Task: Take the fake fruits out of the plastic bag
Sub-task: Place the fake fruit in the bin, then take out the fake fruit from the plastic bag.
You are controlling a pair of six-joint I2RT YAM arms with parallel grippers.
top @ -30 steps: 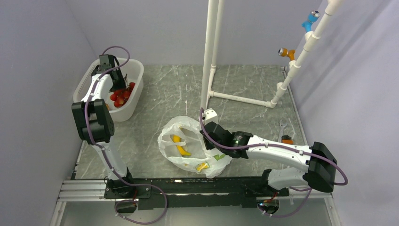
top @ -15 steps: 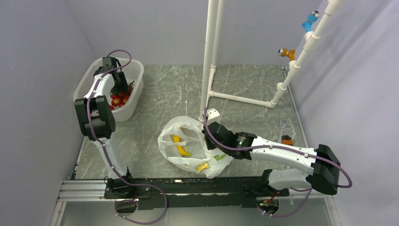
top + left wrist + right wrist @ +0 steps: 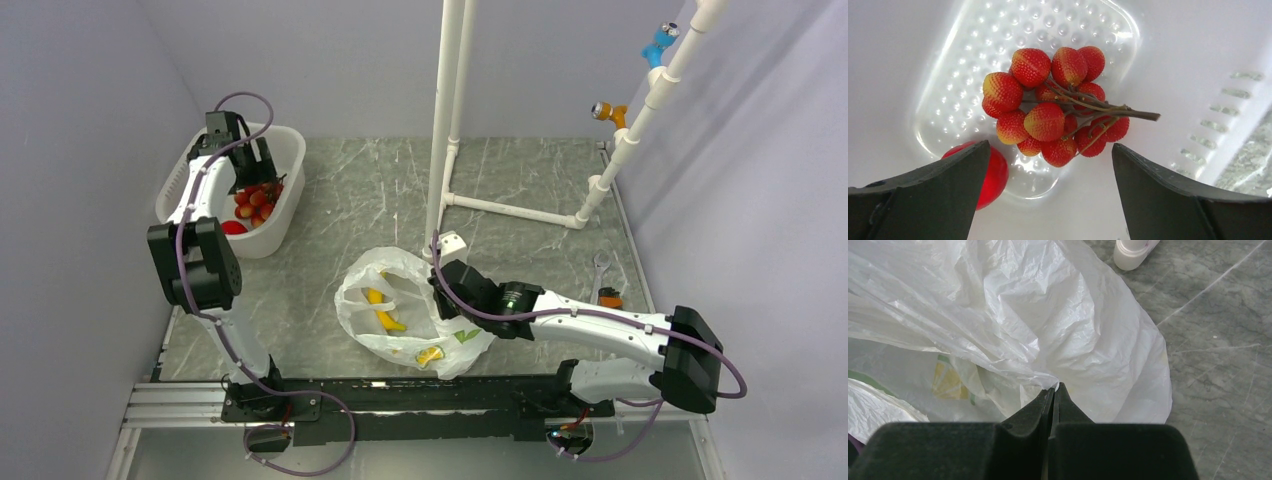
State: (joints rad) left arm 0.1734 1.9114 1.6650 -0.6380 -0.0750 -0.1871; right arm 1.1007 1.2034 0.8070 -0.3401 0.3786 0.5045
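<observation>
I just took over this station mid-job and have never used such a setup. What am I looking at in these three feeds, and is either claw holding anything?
You have two robot arms bolted at the near edge of a table. The wide feed looks down from above and behind them. The other two feeds come from a camera on each wrist, with that arm's own dark fingers at the bottom. The left gripper hangs open over a white tub and holds nothing. In the tub lie a cluster of small red balls and a larger red round fruit. The right gripper is shut on a fold of the plastic bag, which lies mid-table. In the overhead feed a yellow banana shows inside the bag. A white pipe frame stands behind it.
</observation>
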